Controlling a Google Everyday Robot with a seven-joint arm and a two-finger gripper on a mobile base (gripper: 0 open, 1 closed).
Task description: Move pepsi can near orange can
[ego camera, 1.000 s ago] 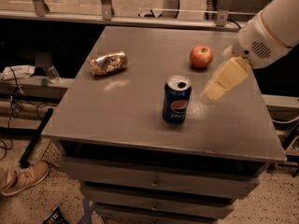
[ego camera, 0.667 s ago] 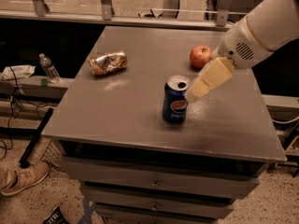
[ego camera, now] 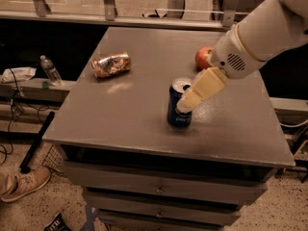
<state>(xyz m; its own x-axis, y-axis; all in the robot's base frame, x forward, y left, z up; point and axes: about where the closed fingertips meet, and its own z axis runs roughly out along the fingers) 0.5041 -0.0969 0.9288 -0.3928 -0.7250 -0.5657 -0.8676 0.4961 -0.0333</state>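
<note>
The dark blue pepsi can (ego camera: 177,105) stands upright near the middle front of the grey table (ego camera: 144,124). The dented orange-silver can (ego camera: 111,64) lies on its side at the table's left, well apart from the pepsi can. My gripper (ego camera: 185,104) comes in from the upper right on a white arm. Its cream fingers (ego camera: 202,88) reach down over the right side of the pepsi can, right at it or touching it.
A red apple (ego camera: 203,57) sits behind the arm at the right rear of the table. A plastic bottle (ego camera: 49,70) stands on a low ledge to the left. A shoe (ego camera: 24,183) is on the floor at lower left. Drawers (ego camera: 159,189) lie under the tabletop.
My arm has swung a little left, bringing the gripper onto the right side of the pepsi can. The cans and apple have not moved.
</note>
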